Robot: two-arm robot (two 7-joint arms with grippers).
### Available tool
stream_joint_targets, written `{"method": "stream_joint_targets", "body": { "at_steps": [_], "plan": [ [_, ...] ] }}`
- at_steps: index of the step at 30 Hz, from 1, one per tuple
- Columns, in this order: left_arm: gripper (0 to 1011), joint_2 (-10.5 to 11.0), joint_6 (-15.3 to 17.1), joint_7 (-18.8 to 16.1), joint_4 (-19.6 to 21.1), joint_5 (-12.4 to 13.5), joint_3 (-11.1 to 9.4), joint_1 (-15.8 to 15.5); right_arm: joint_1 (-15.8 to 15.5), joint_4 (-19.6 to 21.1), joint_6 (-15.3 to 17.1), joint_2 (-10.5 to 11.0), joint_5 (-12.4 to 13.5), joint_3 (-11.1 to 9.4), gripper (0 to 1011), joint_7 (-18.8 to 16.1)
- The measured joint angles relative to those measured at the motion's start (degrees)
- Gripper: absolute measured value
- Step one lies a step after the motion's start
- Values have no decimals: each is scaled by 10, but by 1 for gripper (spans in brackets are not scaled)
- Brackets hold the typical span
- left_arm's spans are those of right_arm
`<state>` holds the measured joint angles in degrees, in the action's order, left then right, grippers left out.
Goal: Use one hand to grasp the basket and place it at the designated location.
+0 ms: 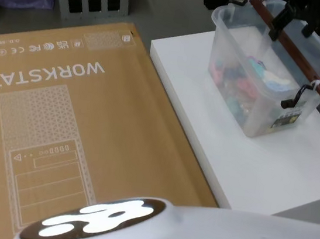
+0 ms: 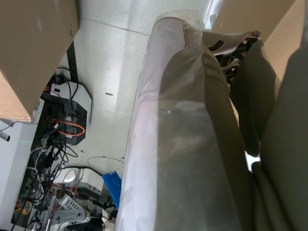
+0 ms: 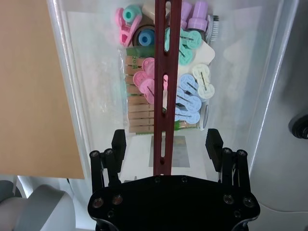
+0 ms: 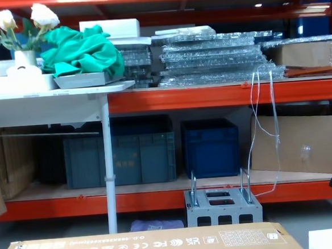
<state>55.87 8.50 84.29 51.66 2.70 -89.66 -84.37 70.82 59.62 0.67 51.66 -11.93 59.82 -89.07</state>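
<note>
Beyond a flat brown cardboard box (image 1: pixel 58 130) at the lower left of the head view, a white table (image 1: pixel 247 172) carries the translucent whitish plastic basket (image 1: pixel 271 81) at upper right, loaded with pastel plastic clips (image 3: pixel 185 101). A dark red slotted bar (image 3: pixel 162 96), tied across the rim as a carrying handle, runs between the fingers (image 3: pixel 118 142) of the black right gripper (image 3: pixel 166 142). The gripper hangs spread wide over the basket's middle, gripping nothing, apparently lined up to close on the bar for a one-handed lift.
</note>
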Motion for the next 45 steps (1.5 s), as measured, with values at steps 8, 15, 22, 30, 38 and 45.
{"method": "stream_joint_targets", "body": {
  "at_steps": [8, 15, 22, 30, 38, 45],
  "plan": [
    [0, 0, 0, 0, 0, 0, 0, 0, 2, -33, -21, -17, 5, 11, 1000, -2],
    [0, 0, 0, 0, 0, 0, 0, 0, 2, -54, -30, -25, 10, 20, 1000, -1],
    [0, 0, 0, 0, 0, 0, 0, 0, 2, -59, -30, -27, 11, 26, 1000, 1],
    [0, 0, 0, 0, 0, 0, 0, 0, 3, -61, -31, -29, 11, 31, 993, 3],
    [0, 0, 0, 0, 0, 0, 0, 0, 0, -56, -32, -21, 18, 26, 825, 14],
    [0, 0, 0, 0, 0, 0, 0, 0, -1, -55, -30, -18, 19, 24, 614, 16]
  ]
}}
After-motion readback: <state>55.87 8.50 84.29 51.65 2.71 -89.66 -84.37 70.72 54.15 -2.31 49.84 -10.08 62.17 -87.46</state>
